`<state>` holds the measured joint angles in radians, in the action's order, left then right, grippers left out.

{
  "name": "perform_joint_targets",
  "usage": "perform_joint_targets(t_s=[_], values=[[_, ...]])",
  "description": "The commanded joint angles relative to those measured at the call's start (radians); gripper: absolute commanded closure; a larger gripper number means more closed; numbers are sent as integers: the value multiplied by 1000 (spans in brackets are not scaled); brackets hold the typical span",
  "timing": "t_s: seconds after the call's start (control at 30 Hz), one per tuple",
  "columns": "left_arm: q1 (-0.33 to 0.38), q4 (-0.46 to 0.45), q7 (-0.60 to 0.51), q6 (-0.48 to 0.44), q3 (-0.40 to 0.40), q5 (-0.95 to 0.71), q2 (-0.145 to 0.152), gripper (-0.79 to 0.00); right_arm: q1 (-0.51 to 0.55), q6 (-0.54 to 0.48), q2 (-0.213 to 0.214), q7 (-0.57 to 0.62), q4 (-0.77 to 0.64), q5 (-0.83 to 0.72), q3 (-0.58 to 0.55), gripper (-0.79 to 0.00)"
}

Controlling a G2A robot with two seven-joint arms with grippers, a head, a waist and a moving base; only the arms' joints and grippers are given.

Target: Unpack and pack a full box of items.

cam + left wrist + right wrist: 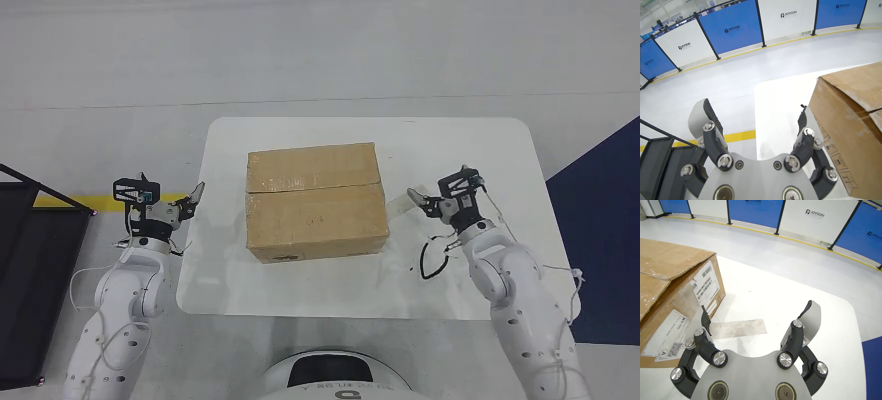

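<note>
Box: the cardboard box (pixel 316 202) sits mid-table (pixel 470 290) with its flaps shut. It lies between the two grippers and is apart from both.
Left gripper (pixel 754 106): jaws spread wide, nothing between them. The box's end wall is just outside one finger.
Right gripper (pixel 757 307): jaws likewise spread and empty. A tape strip (pixel 738 328) lies beyond the gap.
Handling: probably stiff-walled and heavy (the task calls it full), and too broad for one jaw. The two end walls look the likeliest hold.
Views: the right wrist view shows paper labels (pixel 706 283) and a lifted flap corner. The top view shows the seam running end to end.
</note>
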<state>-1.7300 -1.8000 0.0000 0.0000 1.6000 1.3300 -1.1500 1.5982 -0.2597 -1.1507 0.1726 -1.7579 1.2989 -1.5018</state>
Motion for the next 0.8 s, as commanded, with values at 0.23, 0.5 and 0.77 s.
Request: perform_joint_targets(t_s=[0.23,0.5,0.77], values=[[0,0,0,0,0,0,0,-785,-93,-53,-6,49,70,-2,75,-785],[0,0,0,0,0,0,0,-785,-122,-163,-4,85,90,-73,89,-785],[0,0,0,0,0,0,0,-785,-120,-331,7,119,83,-189,65,-785]])
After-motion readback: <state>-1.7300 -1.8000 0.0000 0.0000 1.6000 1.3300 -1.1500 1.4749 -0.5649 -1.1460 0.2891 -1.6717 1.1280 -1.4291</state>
